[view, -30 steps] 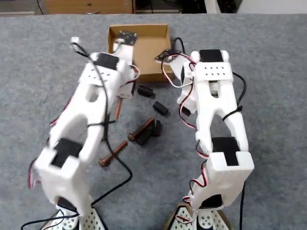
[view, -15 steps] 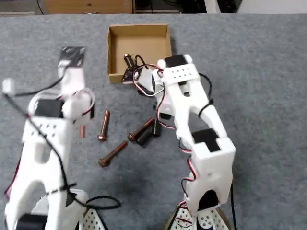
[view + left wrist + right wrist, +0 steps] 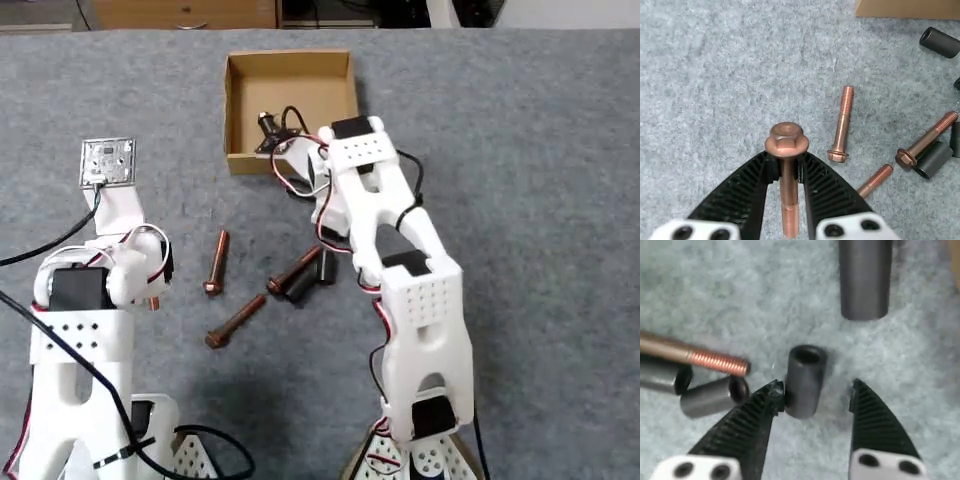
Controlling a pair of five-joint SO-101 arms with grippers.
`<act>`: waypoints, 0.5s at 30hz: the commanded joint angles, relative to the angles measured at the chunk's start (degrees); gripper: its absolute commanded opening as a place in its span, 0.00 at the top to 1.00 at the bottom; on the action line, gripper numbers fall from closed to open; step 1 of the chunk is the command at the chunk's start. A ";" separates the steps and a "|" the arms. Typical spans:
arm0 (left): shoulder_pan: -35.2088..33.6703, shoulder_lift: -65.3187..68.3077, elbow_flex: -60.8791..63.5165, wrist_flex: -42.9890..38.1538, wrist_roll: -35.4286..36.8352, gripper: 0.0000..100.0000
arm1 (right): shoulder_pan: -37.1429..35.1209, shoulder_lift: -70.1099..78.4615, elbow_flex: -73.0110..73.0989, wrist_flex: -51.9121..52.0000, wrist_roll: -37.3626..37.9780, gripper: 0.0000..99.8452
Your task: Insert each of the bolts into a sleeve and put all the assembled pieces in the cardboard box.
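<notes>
Altogether we count four copper bolts. One, the held bolt [image 3: 786,141], sits head outward in the left pincer [image 3: 786,162], whose black fingers [image 3: 751,186] are clamped tight on its shank. That arm is off to the side, well apart from the other parts. The other three lie loose on the grey counter [image 3: 540,200]: an outer bolt [image 3: 216,262], a near bolt [image 3: 237,320] and a middle bolt [image 3: 295,270].

Sleeves also number four, all black. The nearest sleeve [image 3: 804,381] sits between the fingers of the right pincer [image 3: 816,387], which is spread wide. One fingertip [image 3: 774,389] touches the sleeve and the other stands apart from it. Its bore faces the camera, and we cannot tell whether it is upright or tilted. A far sleeve [image 3: 865,277] is cut off by the frame edge. Two more lie by the middle bolt's threaded end: a short sleeve [image 3: 710,397], and an edge sleeve [image 3: 660,377] that is partly cut off.

From above, the right arm [image 3: 385,215] lies over two of the sleeves. The cardboard box [image 3: 300,90] stands at the far side, just beyond that arm's wrist.
</notes>
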 commanded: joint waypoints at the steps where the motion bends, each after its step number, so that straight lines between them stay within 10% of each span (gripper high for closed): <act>1: -0.53 -1.45 -0.44 -1.14 -0.35 0.98 | -0.57 3.47 -5.41 -0.18 -3.25 0.78; 15: -0.88 -1.54 -0.88 -1.14 -0.35 0.98 | 0.04 7.25 -12.88 6.86 -7.12 0.93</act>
